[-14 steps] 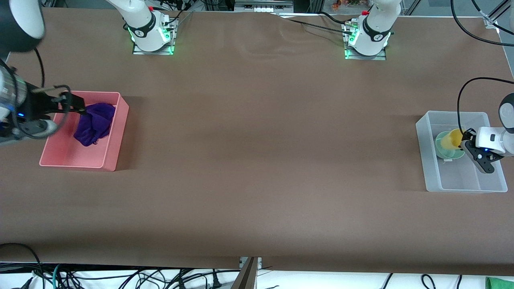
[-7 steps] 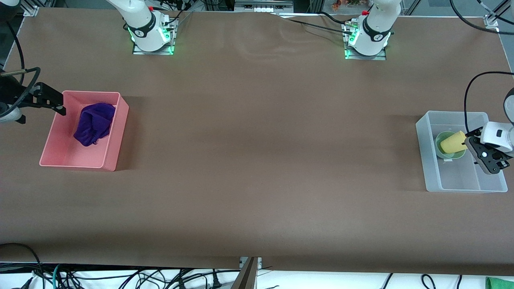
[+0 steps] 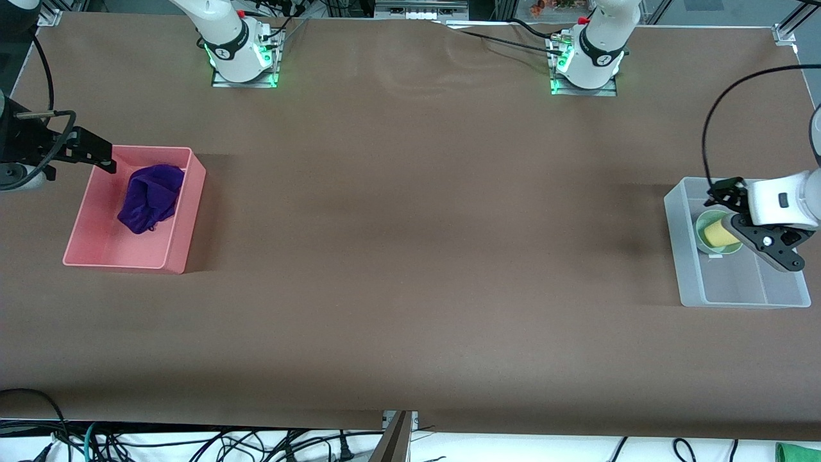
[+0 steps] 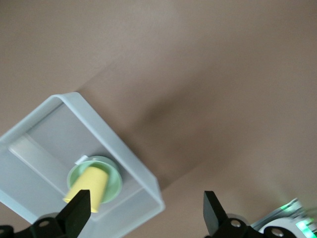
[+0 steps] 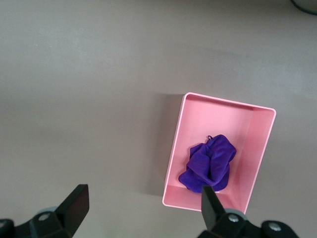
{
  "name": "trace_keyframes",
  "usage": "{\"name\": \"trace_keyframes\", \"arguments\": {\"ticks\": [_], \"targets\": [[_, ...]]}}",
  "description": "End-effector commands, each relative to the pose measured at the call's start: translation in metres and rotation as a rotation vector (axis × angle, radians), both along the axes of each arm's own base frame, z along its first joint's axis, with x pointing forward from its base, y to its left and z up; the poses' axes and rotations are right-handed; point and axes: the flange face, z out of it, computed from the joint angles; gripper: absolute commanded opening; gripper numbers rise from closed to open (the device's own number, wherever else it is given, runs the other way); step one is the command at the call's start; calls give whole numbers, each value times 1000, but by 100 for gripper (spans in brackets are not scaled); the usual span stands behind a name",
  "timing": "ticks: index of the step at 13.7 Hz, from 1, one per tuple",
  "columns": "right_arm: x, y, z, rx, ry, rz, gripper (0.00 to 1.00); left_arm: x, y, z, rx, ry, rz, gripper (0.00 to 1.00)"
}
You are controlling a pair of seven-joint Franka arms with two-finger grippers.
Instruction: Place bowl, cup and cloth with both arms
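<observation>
Yellow tapered cup [image 3: 716, 234] lay in pale green bowl [image 3: 704, 224], clear plastic bin [image 3: 731, 298], frame right; left gripper [image 3: 757, 218] above, fingers released. Purple fuzzy cloth [image 3: 151, 197] sat in pink bin [image 3: 128, 260], frame left; right gripper [image 3: 96, 154] fingers released, empty.

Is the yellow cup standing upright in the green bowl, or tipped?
Tipped. The yellow cup leans on its side inside the green bowl, in the clear bin; its side wall shows in both views.

Pink bin [image 3: 183, 212], clear plastic bin [image 3: 744, 298], brown table [image 3: 410, 224]
</observation>
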Motion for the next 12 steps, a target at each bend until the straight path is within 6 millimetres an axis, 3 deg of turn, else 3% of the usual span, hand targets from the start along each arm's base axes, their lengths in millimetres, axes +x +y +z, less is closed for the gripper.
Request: {"name": "trace_keyframes", "arguments": {"ticks": [1,2,3,4,5,7,9,12], "targets": [[-5,1,1,6,9,-16,100,-15,-39,50,2,-47,172,100],[-5,1,1,9,9,-15,100,-18,-61,57,25,-59,208,100],[-4,1,-1,10,11,-17,100,-25,-68,75,49,-93,252,100],[-3,1,-1,9,8,-14,100,-27,-84,80,31,-102,264,100],[-3,1,-1,9,5,-15,100,-26,-81,85,11,-126,328,100],[-2,1,-2,9,5,-17,100,-51,-83,91,-23,-185,430,100],[0,1,-6,7,11,-17,100,-76,-104,79,-10,-209,450,100],[2,2,-10,6,15,-15,100,-82,-116,65,11,-187,478,100]]}}
